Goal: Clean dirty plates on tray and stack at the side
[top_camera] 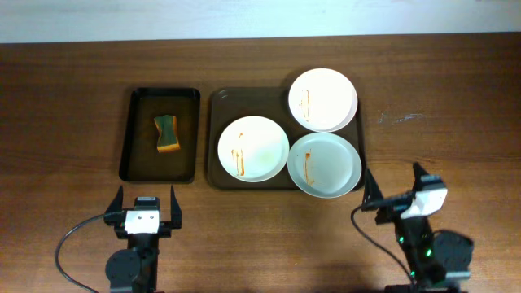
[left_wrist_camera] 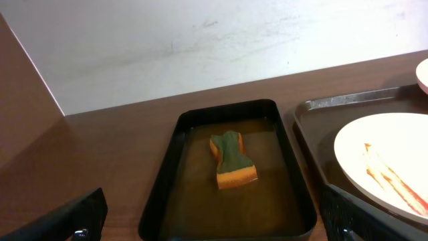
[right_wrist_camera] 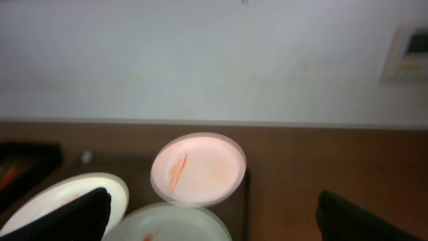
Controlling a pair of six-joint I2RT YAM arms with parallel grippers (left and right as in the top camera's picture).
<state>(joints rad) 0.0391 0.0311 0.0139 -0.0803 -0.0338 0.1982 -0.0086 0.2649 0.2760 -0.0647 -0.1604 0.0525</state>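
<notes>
Overhead, we take the large dark brown rectangular tray (top_camera: 213, 138) on the brown wooden worktop (top_camera: 73, 81) as our landmark.

Just left of it sits a smaller black rectangular tray (top_camera: 127, 138). It holds a green-topped orange sponge (top_camera: 167, 134) that seems to lie in shallow liquid. Left of the landmark, on the robot's side, the left claw (top_camera: 146, 198) hovers with its fingers spread apart and empty.

On the landmark tray lie three plates:
- a white round plate (top_camera: 253, 148) at its left;
- a faintly pink round plate (top_camera: 322, 99) at its far right corner;
- a faintly blue round plate (top_camera: 325, 165) at its near right corner.

The pink and blue ones overhang the rim. All three are packed close and each carries red-orange streaks.

Right of the landmark, on the robot's side, the right claw (top_camera: 393, 183) is moving with its fingers apart, gripping nothing.

We judge that no plate is clean yet, so the step in hand is fetching the sponge. We would bring the left claw down squarely over it and pinch it across its narrow waist. We would then lift it straight up so the black tray does not shift. Letting it drip briefly first should keep liquid off the worktop. The right claw could meanwhile steady a plate by its overhanging edge.
</notes>
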